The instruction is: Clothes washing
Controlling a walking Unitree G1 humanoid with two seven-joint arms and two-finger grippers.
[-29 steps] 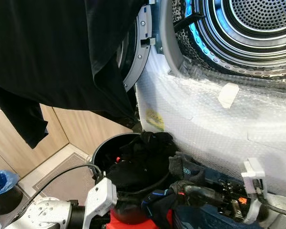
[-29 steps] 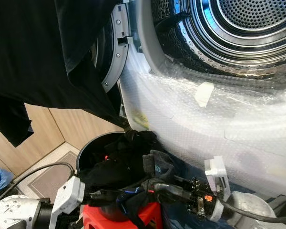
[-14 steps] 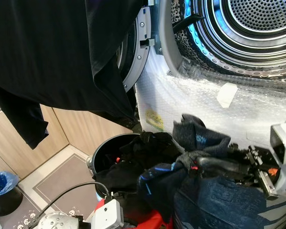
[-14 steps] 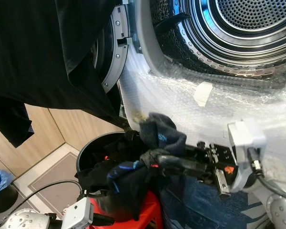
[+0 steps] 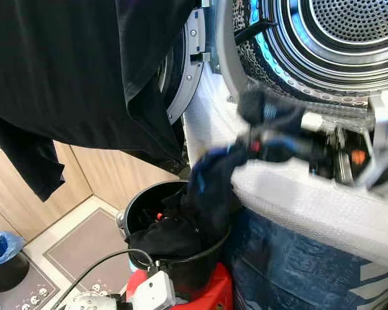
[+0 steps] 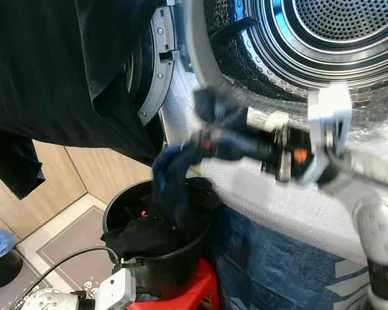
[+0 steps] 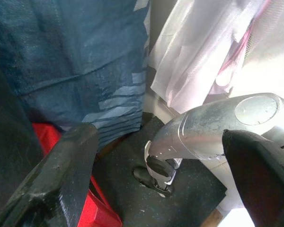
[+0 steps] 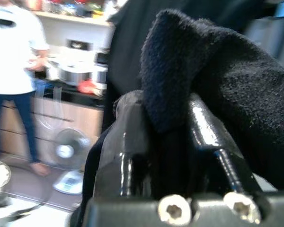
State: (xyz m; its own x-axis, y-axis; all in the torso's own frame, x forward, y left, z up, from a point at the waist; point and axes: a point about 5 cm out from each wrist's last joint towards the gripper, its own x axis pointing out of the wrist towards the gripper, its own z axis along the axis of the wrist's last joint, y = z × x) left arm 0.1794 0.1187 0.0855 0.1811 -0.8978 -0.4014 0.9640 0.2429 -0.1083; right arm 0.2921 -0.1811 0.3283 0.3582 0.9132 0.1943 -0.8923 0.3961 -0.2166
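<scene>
Our right gripper [image 5: 255, 139] is clamped on a dark sock [image 5: 210, 174], blurred, up in front of the washer's bubble-wrapped front [image 5: 297, 200], just below the open drum [image 5: 336, 39]. In the right wrist view the fuzzy dark fabric [image 8: 189, 71] is bunched between both black fingers [image 8: 128, 137] and spills over their tips. The rest of the sock hangs down from the gripper, its lower end reaching into the black bucket [image 5: 181, 271] of dark laundry directly beneath. The bucket sits on a red stool [image 5: 213, 294].

A black garment [image 5: 71, 71] drapes over the open washer door [image 5: 187, 58], off to the gripper's left.

Our left gripper [image 7: 156, 179] is low, beside the red stool, fingers spread wide with nothing between them. Beyond its fingers we see a blue patterned bag [image 7: 75, 61] and a silver limb section [image 7: 217, 127].

Right wrist view also catches a person [image 8: 12, 61] in a white top and blue trousers past the gripper, blurred, by a counter, with a floor fan [image 8: 68, 151] nearby.
</scene>
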